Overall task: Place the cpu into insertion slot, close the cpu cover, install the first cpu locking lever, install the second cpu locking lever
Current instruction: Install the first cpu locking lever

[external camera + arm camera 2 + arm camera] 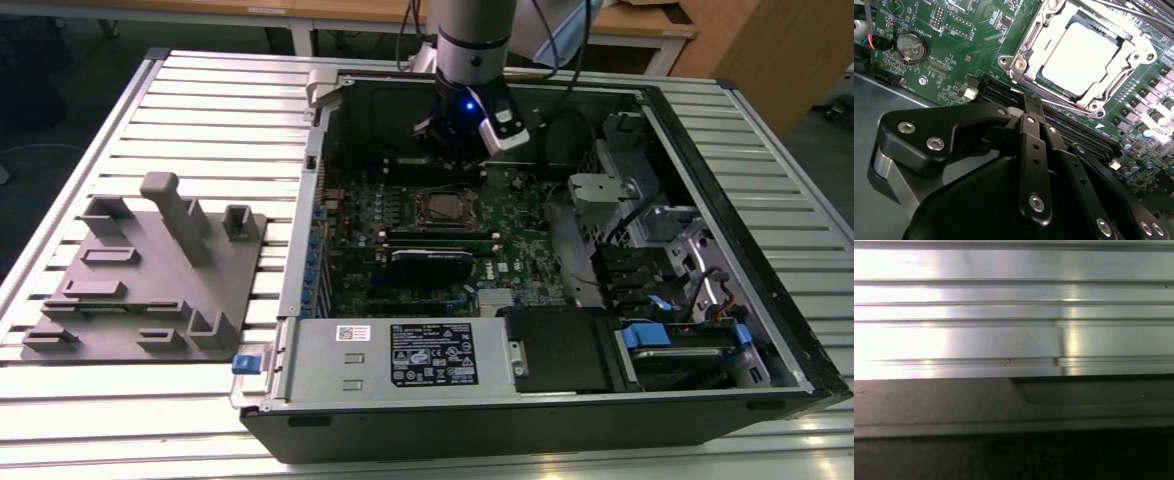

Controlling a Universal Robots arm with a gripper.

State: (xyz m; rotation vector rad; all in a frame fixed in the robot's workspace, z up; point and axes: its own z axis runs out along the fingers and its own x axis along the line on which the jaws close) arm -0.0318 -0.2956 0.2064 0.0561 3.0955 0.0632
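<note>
In the second wrist view the cpu (1085, 54), a pale silver-grey square, lies in the insertion slot (441, 207) on the green board. The cpu cover (1026, 56), a silvery frame, lies down around it, and the chip shows through its window. How the locking levers stand I cannot tell. My gripper (1033, 102) hangs above the board beside the socket. Its black fingers (1030, 131) are pressed together with nothing between them. In the exterior view the gripper (461, 150) hovers inside the open computer case, just behind the socket.
The open computer case (694, 160) lies on a ribbed aluminium table (200, 110). Black memory slots (1089, 132) run alongside the socket, and a coin battery (911, 45) sits further along the board. A grey fixture plate (147, 280) with upright posts stands at the exterior view's left.
</note>
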